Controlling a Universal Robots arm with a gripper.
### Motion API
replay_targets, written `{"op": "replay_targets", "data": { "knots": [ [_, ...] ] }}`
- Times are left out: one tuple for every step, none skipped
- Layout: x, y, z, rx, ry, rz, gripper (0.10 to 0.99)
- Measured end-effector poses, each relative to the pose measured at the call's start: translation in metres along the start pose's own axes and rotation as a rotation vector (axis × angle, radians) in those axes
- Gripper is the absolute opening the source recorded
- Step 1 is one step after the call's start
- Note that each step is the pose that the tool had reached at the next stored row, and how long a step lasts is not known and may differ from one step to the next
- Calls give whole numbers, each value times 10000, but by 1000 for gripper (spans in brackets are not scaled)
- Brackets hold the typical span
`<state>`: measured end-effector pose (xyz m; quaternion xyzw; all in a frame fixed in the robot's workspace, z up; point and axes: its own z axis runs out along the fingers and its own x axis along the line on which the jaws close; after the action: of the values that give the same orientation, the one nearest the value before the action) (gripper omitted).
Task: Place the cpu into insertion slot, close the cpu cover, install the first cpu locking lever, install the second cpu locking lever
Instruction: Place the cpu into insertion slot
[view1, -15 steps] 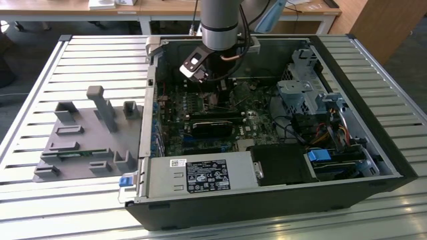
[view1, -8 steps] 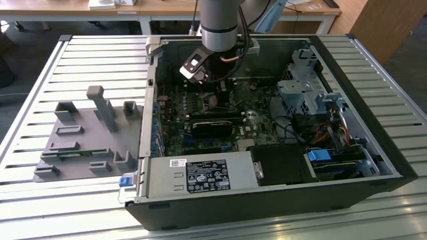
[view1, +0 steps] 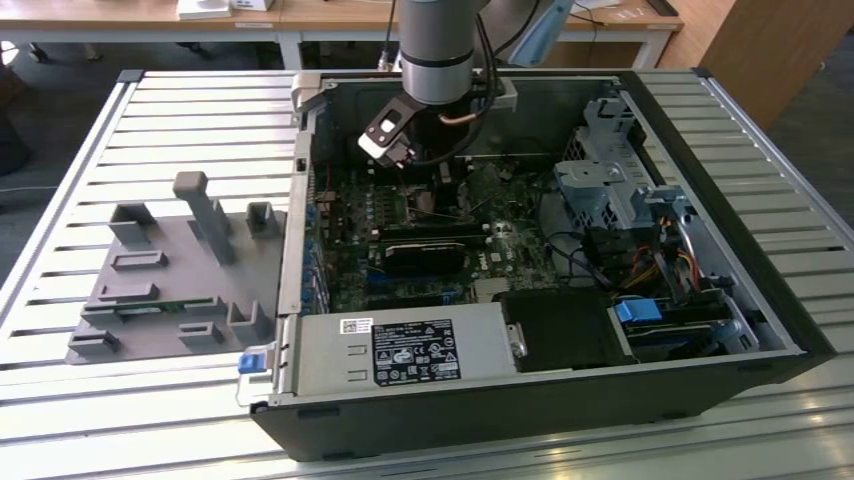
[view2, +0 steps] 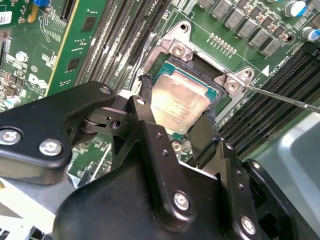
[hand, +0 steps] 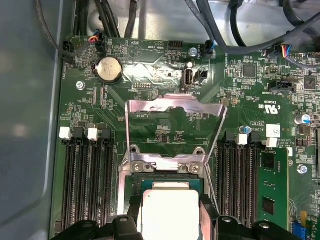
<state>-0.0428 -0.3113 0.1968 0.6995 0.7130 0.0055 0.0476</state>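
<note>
In the exterior view, the arm is reaching down into the open computer case (view1: 747, 330), which is lying on the slatted desk (view1: 160, 120). The hand (view1: 414, 170) is hanging low over the green motherboard (view1: 400, 215), and a grey fixture (view1: 174, 270) is sitting on the desk toward the exterior view's left.

In the second wrist view, the hand (view2: 177, 107) is narrowed onto the cpu (view2: 182, 95), with one black finger (view2: 146, 100) pressing each of two opposite edges. The chip is sitting at the insertion slot (view2: 176, 64), slightly askew within its dark frame; whether it is fully seated I cannot tell. A thin metal rod (view2: 280, 97) is sticking out beside the slot.

In the first wrist view, the cpu cover (hand: 172, 103) is standing swung open, away from the slot (hand: 165, 178), toward the coin battery (hand: 109, 69). The cpu (hand: 170, 220) is showing between the fingers, with memory slots (hand: 85, 185) running alongside.
</note>
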Motion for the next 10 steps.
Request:
{"op": "replay_targets", "data": {
  "knots": [
    [5, 0, 0, 1, -2, 0, 541],
    [7, 0, 2, -1, 1, 0, 541],
    [7, 0, 3, -1, 0, -1, 541],
    [8, 0, 7, -1, 1, -1, 541],
    [9, 0, 11, -1, -1, 0, 541],
    [10, -1, 15, -1, -3, 0, 541],
    [12, -2, 19, 0, -7, 1, 541],
    [14, -2, 23, 0, -11, 0, 541],
    [14, -2, 26, -1, -19, -2, 541],
    [14, -2, 26, 2, -26, -2, 541]
  ]
}}
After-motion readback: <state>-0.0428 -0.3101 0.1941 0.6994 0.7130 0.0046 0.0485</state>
